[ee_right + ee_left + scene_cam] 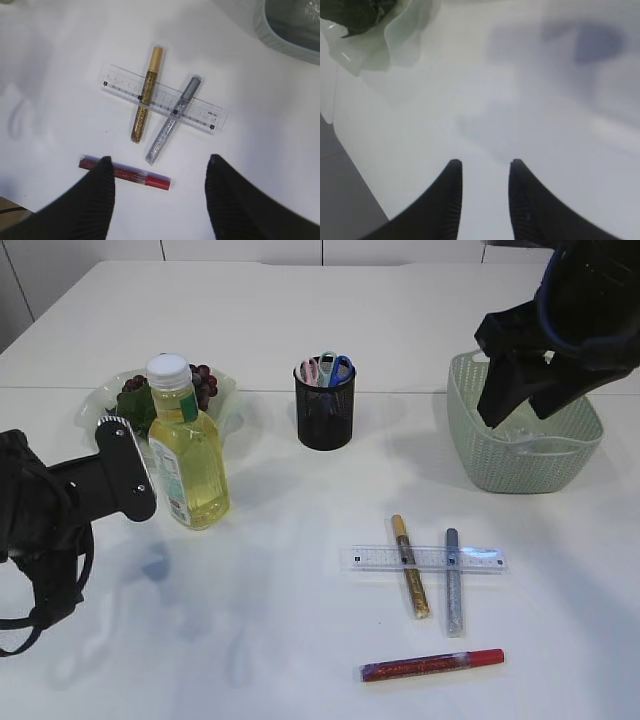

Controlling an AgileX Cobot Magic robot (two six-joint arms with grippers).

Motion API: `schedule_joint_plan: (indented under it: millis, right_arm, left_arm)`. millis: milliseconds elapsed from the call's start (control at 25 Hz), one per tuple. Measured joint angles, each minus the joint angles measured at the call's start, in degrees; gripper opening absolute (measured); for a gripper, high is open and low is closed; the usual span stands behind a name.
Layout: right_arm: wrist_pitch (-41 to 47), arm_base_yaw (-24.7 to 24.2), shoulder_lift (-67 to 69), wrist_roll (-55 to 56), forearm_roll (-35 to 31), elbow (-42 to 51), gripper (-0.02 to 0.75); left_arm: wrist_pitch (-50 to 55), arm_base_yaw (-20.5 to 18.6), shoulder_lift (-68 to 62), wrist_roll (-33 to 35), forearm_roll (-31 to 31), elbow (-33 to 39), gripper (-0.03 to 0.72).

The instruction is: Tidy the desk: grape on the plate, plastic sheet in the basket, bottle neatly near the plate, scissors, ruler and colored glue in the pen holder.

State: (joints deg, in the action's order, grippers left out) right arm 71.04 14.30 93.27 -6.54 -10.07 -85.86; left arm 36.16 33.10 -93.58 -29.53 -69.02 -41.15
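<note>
We saw the right gripper [159,175] wide open, empty, above the green basket, behind the ruler [162,99] w/ gold glue [144,97] & silver glue [172,120] across it. Left gripper [485,167] part open, prob. empty; bottle [187,450] beside the plate [95,405].

- Even, bright light falls from above on the white surface [300,330]; shadows are soft and faint.
- The left wrist view is hazy and out of focus throughout, with bluish smudged shadows.
- The right wrist view is sharper; the ruler [162,98] shows a slight sheen.
</note>
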Motion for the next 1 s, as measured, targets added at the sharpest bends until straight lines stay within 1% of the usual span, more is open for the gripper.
schedule_joint_plan:
  millis: [240,400,760,880,1000]
  right_arm:
    - [0.0,0.0,-0.3,0.0,-0.2,0.2,0.457]
    - [0.0,0.0,-2.2,0.0,-0.2,2.2,0.457]
    - [0.0,0.0,-8.2,1.8,-0.2,10.9,0.457]
    - [0.0,0.1,-9.2,2.1,-0.2,12.5,0.457]
    - [0.0,1.6,-9.3,2.3,0.2,12.7,0.457]
  left_arm:
    - [2.0,4.3,0.0,0.1,7.4,0.0,0.235]
    - [2.9,6.7,1.7,0.1,12.8,0.0,0.235]
    - [6.6,7.3,11.3,0.4,26.1,0.0,0.235]
    - [8.8,7.3,14.2,3.5,31.4,0.0,0.235]
    - [11.5,7.3,16.4,5.4,36.1,0.0,0.235]
